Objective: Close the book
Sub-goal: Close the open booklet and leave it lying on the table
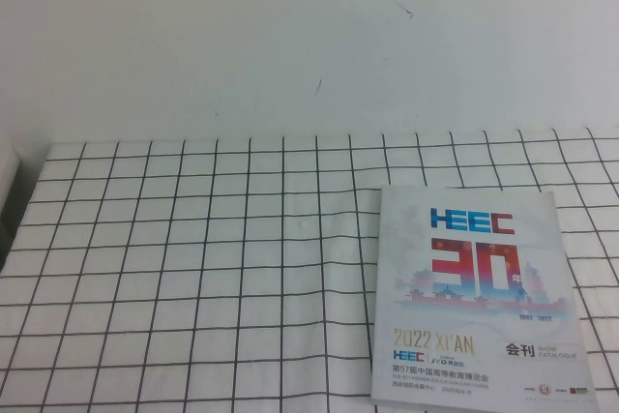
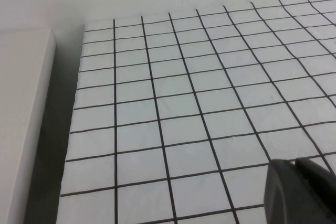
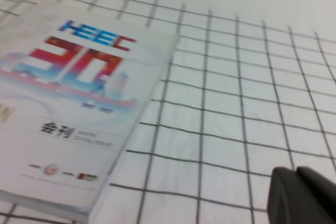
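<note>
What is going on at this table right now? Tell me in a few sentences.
Nothing is handling the book at this moment. It lies closed, front cover up, on the checked cloth at the robot's near right. Neither arm shows in the high view. The left pincer is over bare cloth near its left edge, far from the book. The right pincer is over the cloth near the book, not touching it.

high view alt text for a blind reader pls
Closed white paperback catalogue, blue HEEC and red 30 on its cover, lies flat on the near right of a white black-gridded tablecloth. Outside this view, the left gripper and right gripper each show only in their own wrist view.
</note>
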Tool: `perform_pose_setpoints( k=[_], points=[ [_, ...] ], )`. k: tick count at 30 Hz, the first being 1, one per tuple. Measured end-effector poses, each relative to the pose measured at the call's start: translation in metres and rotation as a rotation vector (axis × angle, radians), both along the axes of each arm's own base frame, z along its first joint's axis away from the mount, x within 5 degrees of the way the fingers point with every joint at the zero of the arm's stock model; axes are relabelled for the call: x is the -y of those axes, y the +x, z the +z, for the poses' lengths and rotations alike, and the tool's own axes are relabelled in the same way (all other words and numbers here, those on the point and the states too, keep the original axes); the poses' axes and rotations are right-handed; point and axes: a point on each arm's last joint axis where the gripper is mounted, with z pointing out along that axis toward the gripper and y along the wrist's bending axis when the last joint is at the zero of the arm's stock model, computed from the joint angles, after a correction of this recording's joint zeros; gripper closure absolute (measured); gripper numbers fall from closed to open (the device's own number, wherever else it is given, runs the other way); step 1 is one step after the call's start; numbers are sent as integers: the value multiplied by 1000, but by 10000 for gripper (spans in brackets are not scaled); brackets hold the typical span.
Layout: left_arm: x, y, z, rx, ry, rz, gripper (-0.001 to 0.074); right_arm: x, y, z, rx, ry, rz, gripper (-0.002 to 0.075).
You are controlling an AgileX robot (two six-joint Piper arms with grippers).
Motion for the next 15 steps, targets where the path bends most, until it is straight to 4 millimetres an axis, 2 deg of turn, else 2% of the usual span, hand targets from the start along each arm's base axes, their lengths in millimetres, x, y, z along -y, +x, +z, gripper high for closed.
perform_pose_setpoints(
  k=[3,15],
  points=[
    [0,0,0,0,0,0,738,5,0,-15,-23,5,-99,729],
    [0,0,0,3,4,0,738,0,2,-14,29,-4,-58,729]
  ],
)
